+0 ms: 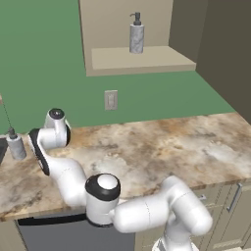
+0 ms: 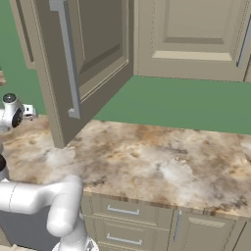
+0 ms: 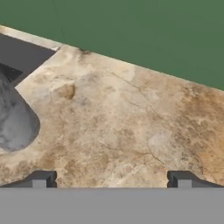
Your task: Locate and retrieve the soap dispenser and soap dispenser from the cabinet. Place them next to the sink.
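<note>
Marbled grey-white, with a dark pump head and spout, one soap dispenser (image 1: 137,33) stands upright on the pale shelf board of the beige cabinet (image 1: 132,61) in the upper middle of your left base view. Its twin, a second soap dispenser (image 1: 15,145), stands upright on the mottled brown stone surface (image 1: 162,147) at the far left edge of that view, just left of the arm's wrist, beside a dark recess at the frame edge. Your hand view gives you what the base views cannot: the fingers (image 3: 111,179) are spread wide apart and hold nothing, their two dark tips (image 3: 40,179) low in the frame over bare stone, with the rounded grey body of that second bottle (image 3: 15,120) at the left edge, clear of them. Your right base view looks past the open cabinet door (image 2: 81,63) with its long bar handle; there you catch the wrist at the left edge, over the surface.
</note>
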